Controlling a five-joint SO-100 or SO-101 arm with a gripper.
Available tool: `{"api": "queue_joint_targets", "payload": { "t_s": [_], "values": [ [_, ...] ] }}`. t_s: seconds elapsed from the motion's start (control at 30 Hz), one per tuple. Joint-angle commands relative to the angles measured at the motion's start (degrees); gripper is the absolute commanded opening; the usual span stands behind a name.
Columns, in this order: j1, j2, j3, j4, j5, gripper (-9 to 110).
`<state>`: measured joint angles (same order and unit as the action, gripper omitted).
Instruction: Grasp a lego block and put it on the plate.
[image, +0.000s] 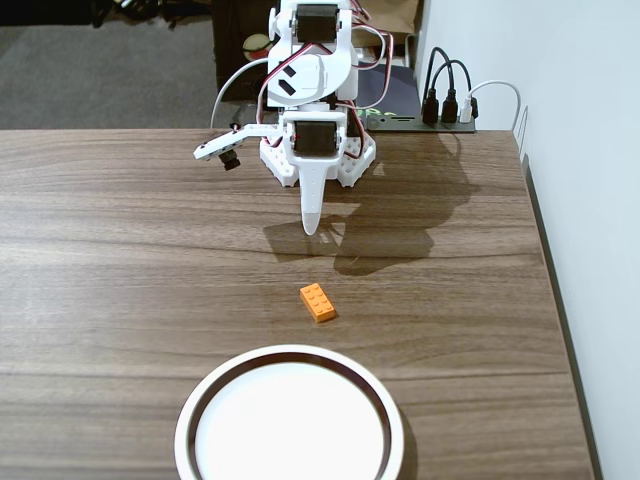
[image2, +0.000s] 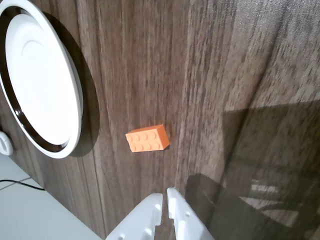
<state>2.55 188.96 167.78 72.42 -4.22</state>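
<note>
The gripper (image: 312, 228) hangs above the bench (image: 120, 260) with its tip pointing down. In the wrist view the two white fingers (image2: 150, 212) lie almost together, only a thin slit between them, and they hold nothing.

The block (image: 318, 302) lies flat on the bench, studs up, ahead of the gripper and clear of it; bare wood shows between the tip and the brick in both views. In the fixed view it sits just beyond the tip, toward the plate (image: 190, 415), and barely to one side. In the wrist view the block (image2: 147, 138) is straight ahead of the fingertips and a little to the left of the slit.

Its long axis runs nearly crosswise to the line from gripper to block in the wrist view, with a slight tilt; in the fixed view it looks skewed on the bench. So the long side faces the fingers.

The plate (image2: 75, 95) lies farther out past the block, apart from it, and is empty.

I judge the grasp not yet begun: the fingers would need to spread, then reach forward and down over the brick's short width.
</note>
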Motion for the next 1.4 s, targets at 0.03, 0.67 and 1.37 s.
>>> {"api": "queue_joint_targets", "payload": {
  "t_s": [0.03, 0.67, 1.37],
  "values": [
    [-0.62, -0.35, -0.35, 0.18, 0.0, 1],
    [1.23, -8.44, -1.67, -5.8, -1.14, 1],
    [6.68, -44.91, -25.84, -4.92, -50.27, 1]
  ]
}}
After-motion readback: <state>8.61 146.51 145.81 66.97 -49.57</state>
